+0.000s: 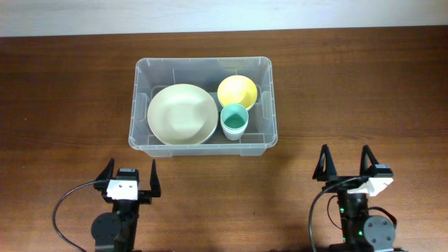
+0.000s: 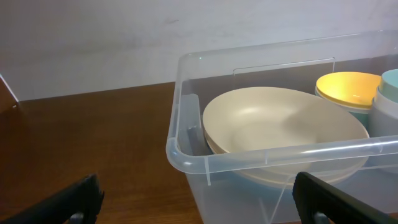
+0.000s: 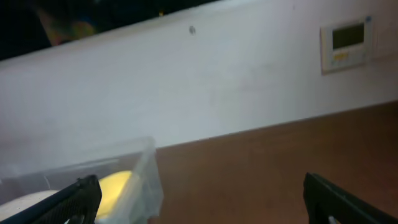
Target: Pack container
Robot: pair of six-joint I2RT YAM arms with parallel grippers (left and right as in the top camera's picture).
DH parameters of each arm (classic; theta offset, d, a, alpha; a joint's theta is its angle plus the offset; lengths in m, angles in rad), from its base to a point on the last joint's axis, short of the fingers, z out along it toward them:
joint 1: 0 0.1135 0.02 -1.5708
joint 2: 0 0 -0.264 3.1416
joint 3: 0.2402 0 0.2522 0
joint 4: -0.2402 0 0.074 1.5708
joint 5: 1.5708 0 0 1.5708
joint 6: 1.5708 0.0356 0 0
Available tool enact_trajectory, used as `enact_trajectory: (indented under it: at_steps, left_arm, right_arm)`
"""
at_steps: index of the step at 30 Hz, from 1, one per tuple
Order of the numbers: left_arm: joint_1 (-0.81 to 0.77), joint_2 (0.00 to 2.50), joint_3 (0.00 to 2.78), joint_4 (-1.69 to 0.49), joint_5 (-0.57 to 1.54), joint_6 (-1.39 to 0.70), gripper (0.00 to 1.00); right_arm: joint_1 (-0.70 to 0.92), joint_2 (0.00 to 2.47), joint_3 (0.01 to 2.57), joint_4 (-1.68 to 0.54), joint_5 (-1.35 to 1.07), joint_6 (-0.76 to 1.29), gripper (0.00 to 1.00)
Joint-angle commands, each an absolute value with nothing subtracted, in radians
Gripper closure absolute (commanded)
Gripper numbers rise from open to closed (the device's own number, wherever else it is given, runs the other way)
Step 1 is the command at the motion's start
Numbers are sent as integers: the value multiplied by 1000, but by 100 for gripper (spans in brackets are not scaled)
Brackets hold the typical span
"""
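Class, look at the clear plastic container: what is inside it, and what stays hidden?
Inside the container sit a wide cream dish, a yellow bowl and a teal cup. The floor beneath the dish is covered, so anything under it cannot be seen.

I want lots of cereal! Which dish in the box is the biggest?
The cream bowl at the left of the box. It is far wider than the yellow bowl and the little green cup next to it.
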State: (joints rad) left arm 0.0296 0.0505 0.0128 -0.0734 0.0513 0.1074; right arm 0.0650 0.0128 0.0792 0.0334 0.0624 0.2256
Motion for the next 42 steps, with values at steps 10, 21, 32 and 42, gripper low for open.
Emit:
enact_trajectory:
  at_steps: [10,21,32,42]
  left_arm:
    - [36,51,9,-79,47,98,0]
    - [36,51,9,-79,47,98,0]
    - [36,51,9,-79,47,98,0]
    - [36,51,9,-79,47,98,0]
  right_arm:
    - [60,3,6,72,-33,48,1]
    - [60,3,6,19,-57,34,1]
    - [59,3,6,-73,-56,34,0]
    - [59,4,6,-73,-56,34,1]
